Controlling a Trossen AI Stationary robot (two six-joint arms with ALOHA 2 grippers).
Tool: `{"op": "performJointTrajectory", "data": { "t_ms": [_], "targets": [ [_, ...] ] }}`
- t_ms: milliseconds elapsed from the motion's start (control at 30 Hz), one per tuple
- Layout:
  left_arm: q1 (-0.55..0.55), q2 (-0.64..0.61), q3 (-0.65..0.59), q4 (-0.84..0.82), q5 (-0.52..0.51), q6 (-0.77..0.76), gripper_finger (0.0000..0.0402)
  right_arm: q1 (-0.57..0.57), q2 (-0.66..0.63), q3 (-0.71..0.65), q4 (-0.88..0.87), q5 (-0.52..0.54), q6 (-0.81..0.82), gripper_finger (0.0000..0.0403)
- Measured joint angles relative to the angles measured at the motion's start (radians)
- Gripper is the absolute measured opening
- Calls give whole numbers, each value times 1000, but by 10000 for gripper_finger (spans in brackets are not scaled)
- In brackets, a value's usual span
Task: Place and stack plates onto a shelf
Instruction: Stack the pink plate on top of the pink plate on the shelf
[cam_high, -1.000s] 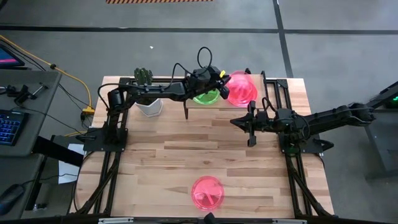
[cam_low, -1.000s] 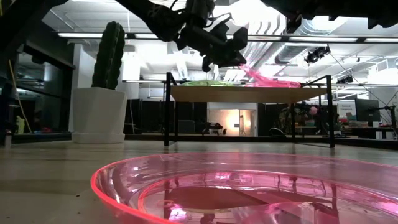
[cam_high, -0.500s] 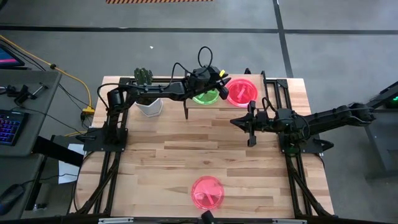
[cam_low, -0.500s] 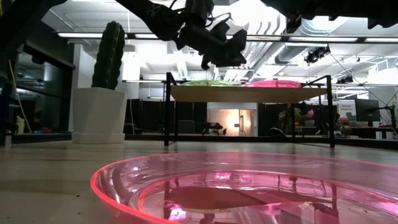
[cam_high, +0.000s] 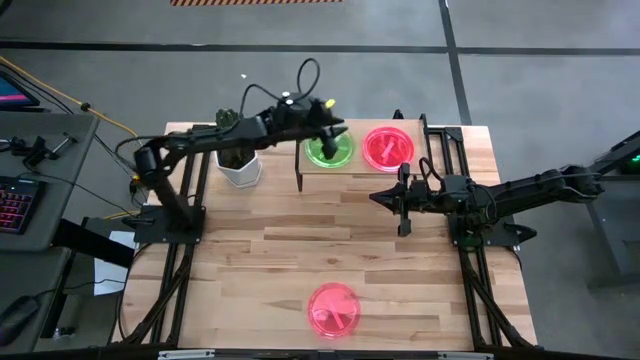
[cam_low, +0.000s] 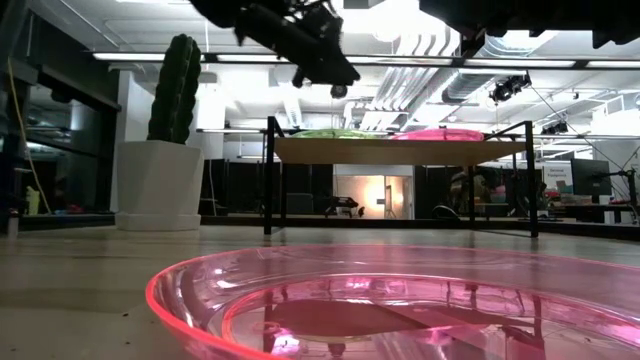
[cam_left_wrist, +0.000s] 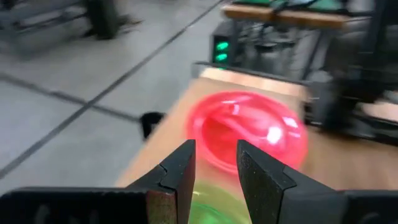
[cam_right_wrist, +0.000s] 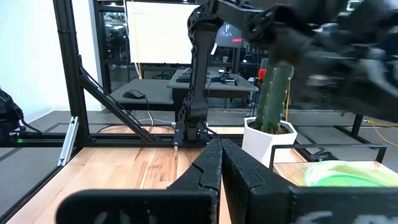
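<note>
Pink translucent plate (cam_high: 388, 148) lies flat on the light-wood shelf (cam_high: 300, 165) beside a lime green plate (cam_high: 329, 151); the left end effector (cam_high: 328, 128) hangs above the green one, fingers parted, holding nothing. Next, I judge, comes fetching the glossy pink plate on the worktop (cam_high: 333, 308). The right end effector (cam_high: 403, 212) waits clenched

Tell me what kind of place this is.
Probably a robotics lab or workshop: two dark robot arms on black metal frames flank a light wooden table, a keyboard desk stands beside it, and ceiling strip lights and ducts run overhead.
</note>
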Motion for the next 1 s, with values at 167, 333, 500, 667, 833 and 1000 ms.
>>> {"op": "performJointTrajectory", "data": {
  "t_ms": [167, 333, 500, 667, 833, 1000],
  "targets": [
    [-50, -171, -277, 217, 85, 8, 104, 0, 0, 0, 0, 0, 0, 0],
    [-116, -349, -637, 607, 85, -57, 104, 0, 0, 0, 2, 0, 0, 0],
    [-184, -491, -943, 963, 86, -110, 104, 0, 0, 0, 9, 0, 0, 0],
    [-229, -616, -1086, 1036, 85, -75, 104, -1, 0, 0, 37, 0, 0, 0],
    [-250, -695, -1112, 1032, 86, -28, 104, -1, 0, 0, 56, 0, 0, 0],
    [-262, -719, -1112, 1027, 88, -9, 104, -1, 0, 0, 41, 0, 0, 0]
  ]
}}
